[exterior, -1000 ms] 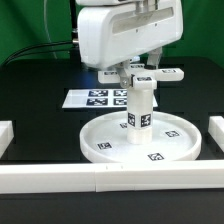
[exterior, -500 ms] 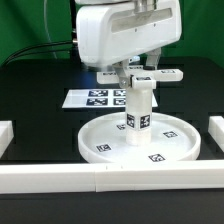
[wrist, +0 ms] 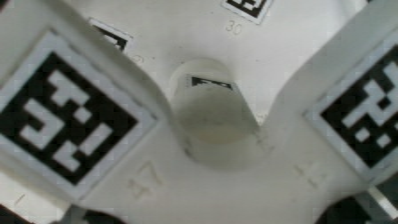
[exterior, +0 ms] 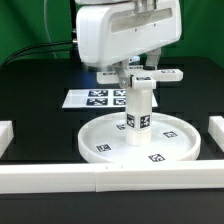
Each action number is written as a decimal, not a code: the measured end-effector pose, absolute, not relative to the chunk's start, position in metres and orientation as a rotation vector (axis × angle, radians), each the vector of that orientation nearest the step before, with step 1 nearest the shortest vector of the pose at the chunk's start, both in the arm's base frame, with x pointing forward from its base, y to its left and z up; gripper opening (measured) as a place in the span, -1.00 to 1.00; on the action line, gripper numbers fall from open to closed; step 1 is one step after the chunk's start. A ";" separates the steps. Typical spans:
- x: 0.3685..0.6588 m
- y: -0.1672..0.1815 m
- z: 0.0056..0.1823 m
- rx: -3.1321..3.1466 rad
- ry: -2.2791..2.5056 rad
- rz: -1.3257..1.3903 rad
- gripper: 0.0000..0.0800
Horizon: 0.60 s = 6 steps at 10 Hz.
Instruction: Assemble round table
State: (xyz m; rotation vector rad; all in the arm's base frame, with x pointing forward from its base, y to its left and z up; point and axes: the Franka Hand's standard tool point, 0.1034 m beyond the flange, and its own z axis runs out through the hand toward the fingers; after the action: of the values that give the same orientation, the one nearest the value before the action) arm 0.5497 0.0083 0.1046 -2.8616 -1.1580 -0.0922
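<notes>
The leg [exterior: 139, 108], a short thick white cylinder, stands upright in the middle of the round disc [exterior: 110, 132], a little below the centre of the exterior view. The disc lies flat on the black table [exterior: 40, 90], rim upward. Small black-and-white tags [exterior: 138, 122] show on the lower part of the leg and on the floor of the disc.

The white arm [exterior: 120, 35] fills the upper middle of the frame and comes straight down over the leg. The jaws sit at the leg's top end, one on either side of it. I cannot tell whether they press on the leg or on the foot piece at its top.

The cross-shaped foot piece [exterior: 163, 74] sits up at the leg's top end, partly hidden by the arm. The marker board [exterior: 75, 99] lies flat behind the disc, toward the exterior view's left.

White rails border the table: a long one [exterior: 100, 180] across the lower edge of the frame, just in front of the disc, and short ones at the left edge [exterior: 5, 133] and the right edge [exterior: 215, 130].

The wrist view is very close. Large tags [wrist: 68, 105] on white surfaces flank a rounded white shape [wrist: 214, 125]; which part that shape belongs to is unclear.
</notes>
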 end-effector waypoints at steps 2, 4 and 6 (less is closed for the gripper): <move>0.550 0.008 0.104 -2.888 -1.077 -0.091 0.12; 0.549 0.008 0.104 -2.980 -0.754 -0.085 0.12; 0.550 0.008 0.104 -3.022 -0.495 -0.114 0.12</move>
State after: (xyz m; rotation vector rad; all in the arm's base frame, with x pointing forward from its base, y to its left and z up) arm 0.5503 0.0076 0.1039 -3.0219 -0.4954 -0.1137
